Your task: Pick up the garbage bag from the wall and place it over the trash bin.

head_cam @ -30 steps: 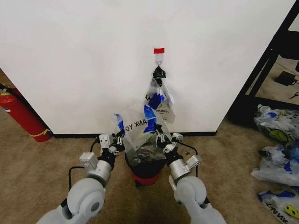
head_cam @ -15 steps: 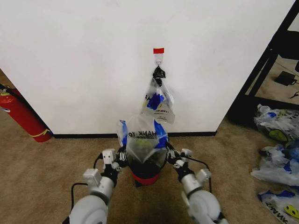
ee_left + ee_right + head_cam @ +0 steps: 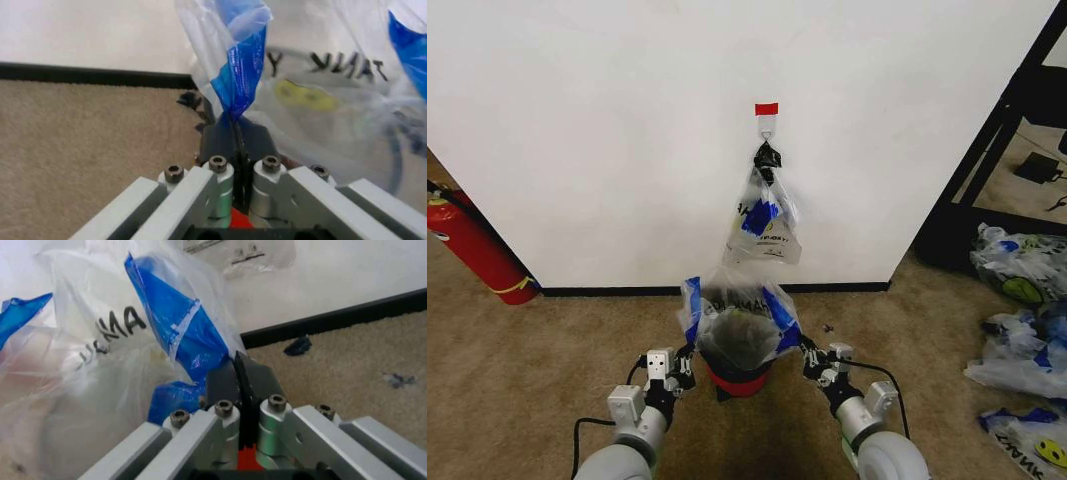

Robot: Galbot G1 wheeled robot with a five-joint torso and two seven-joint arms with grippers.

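At 12 o'clock below the wall (image 3: 607,130) hook, the garbage bag (image 3: 739,320) drapes over the trash bin (image 3: 739,378). Left claw (image 3: 679,362) and right claw (image 3: 811,362) each pinch a blue handle closed. Judgement: lower both evenly, keep mouth stretched past rim.

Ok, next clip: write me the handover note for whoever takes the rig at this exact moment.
Left gripper: fingers shut on the blue handle of the thin see-through plastic garbage bag, at the bin's left.
Right gripper: shut on the bag's other blue handle, at the bin's right.
The bag is off the white wall, stretched open over the small round black trash bin.
The clipped bundle of like bags hangs on the hook.
Left: seat the bag on the bin's rim, then release both handles.
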